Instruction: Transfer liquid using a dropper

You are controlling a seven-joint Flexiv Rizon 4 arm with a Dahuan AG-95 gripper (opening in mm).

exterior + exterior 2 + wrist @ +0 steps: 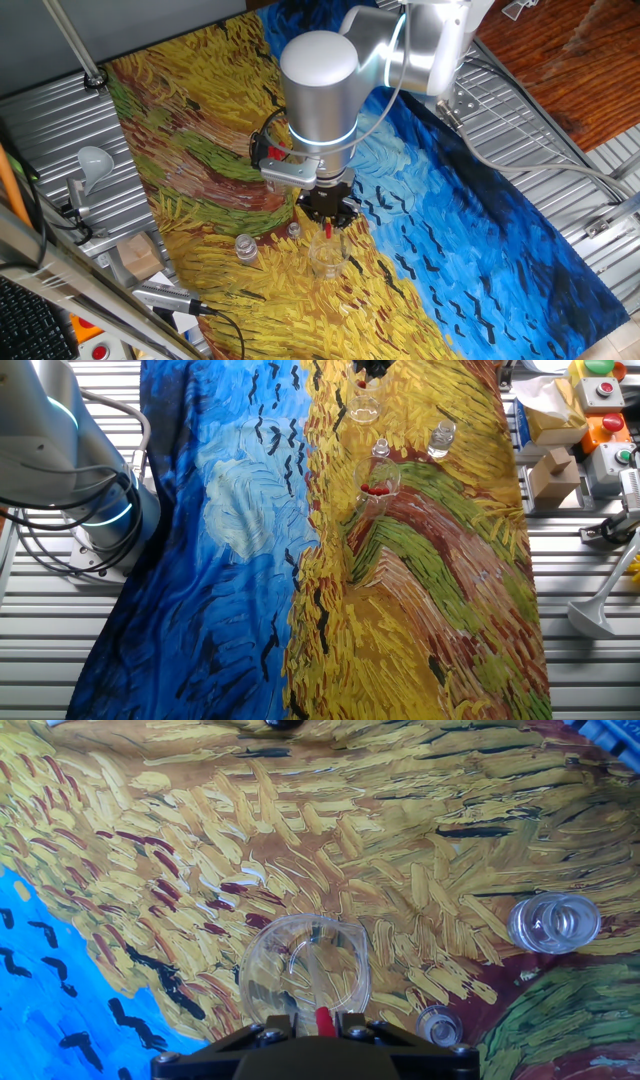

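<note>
Landmark: the clear beaker standing on the painted cloth; every place below is given from it.
Gripper: the gripper hangs straight above the beaker, its jaws drawn together on the red bulb of the dropper.
Dropper: held upright, the glass stem pointing down inside the beaker's rim; whether the tip reaches the bottom or any liquid cannot be told.
Small vial: a small vial stands just beside the beaker, toward the green part of the cloth.
Larger vial: a larger vial stands farther out on the same side, apart from the small one.
Spare droppers: in the other fixed view a glass with red-bulbed droppers stands beyond the small vial, away from the beaker.
Step, as I judge it: drawing from or emptying into the beaker.
Risk, stem: if the arm drifts sideways, the thin stem could catch the rim and tip the light beaker or snap.
Risk, grip: a harder squeeze on the bulb would expel liquid early; a looser one could let the dropper slide.
Risk, travel: the vials' mouths are narrow, so a slight misalignment would put drops on the cloth.
</note>
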